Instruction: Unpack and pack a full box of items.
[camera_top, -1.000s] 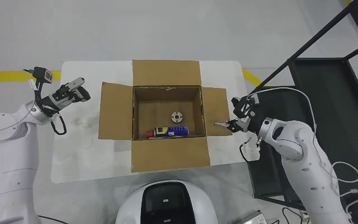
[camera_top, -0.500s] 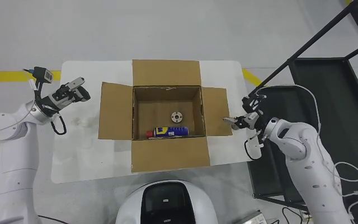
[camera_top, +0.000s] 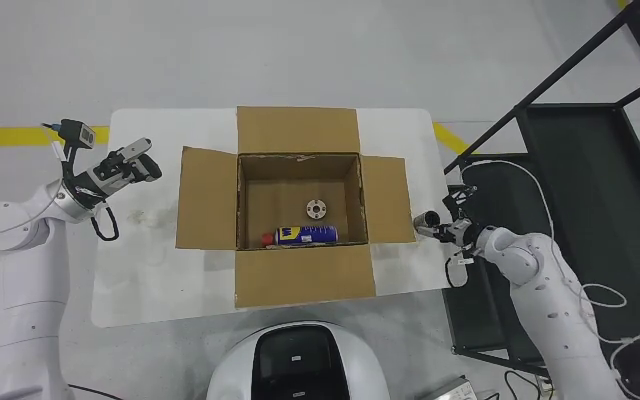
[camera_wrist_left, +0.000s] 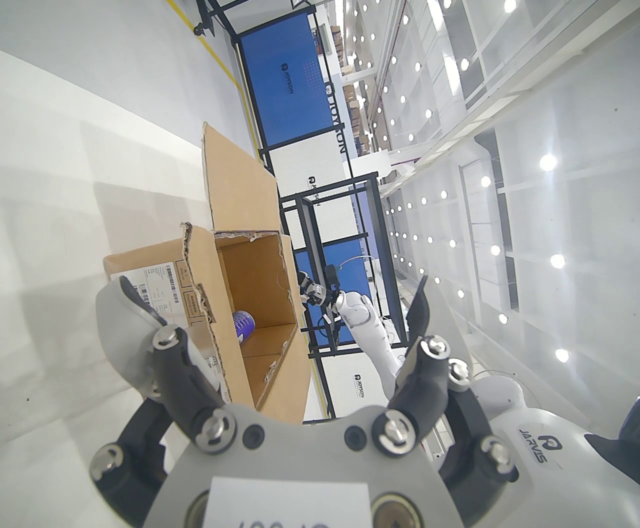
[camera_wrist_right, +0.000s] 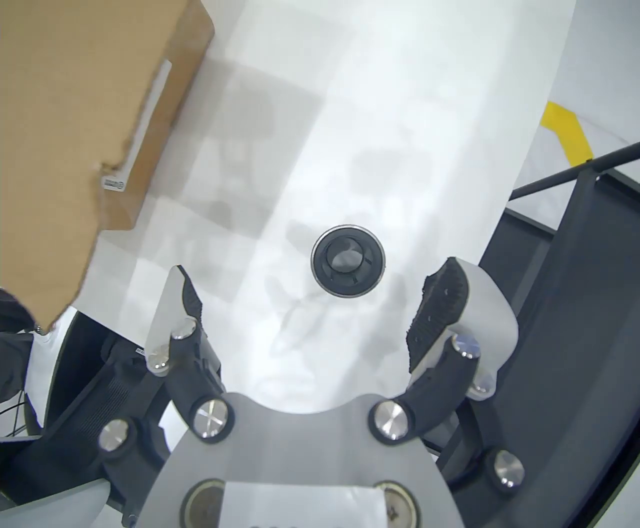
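Two pincers hang wide and empty: the left pincer (camera_top: 146, 167) well left of the box (camera_top: 298, 135), where a spray can (camera_top: 305, 235) and metal ring (camera_top: 317, 209) lie inside, the right pincer (camera_wrist_right: 315, 272) just right of it over a round black part (camera_wrist_right: 348, 267) on the counter (camera_top: 150, 262). Closing off-centre could skid that part off the edge.

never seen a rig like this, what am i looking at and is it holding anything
It is a two-armed robot at a white table. One picture looks down from above its arms; the other two come from cameras on its wrists. On the table stands an open cardboard box with a spray can and a round metal part inside. The left fingers and the right fingers are open and hold nothing. A black round part lies on the table by the right fingers.
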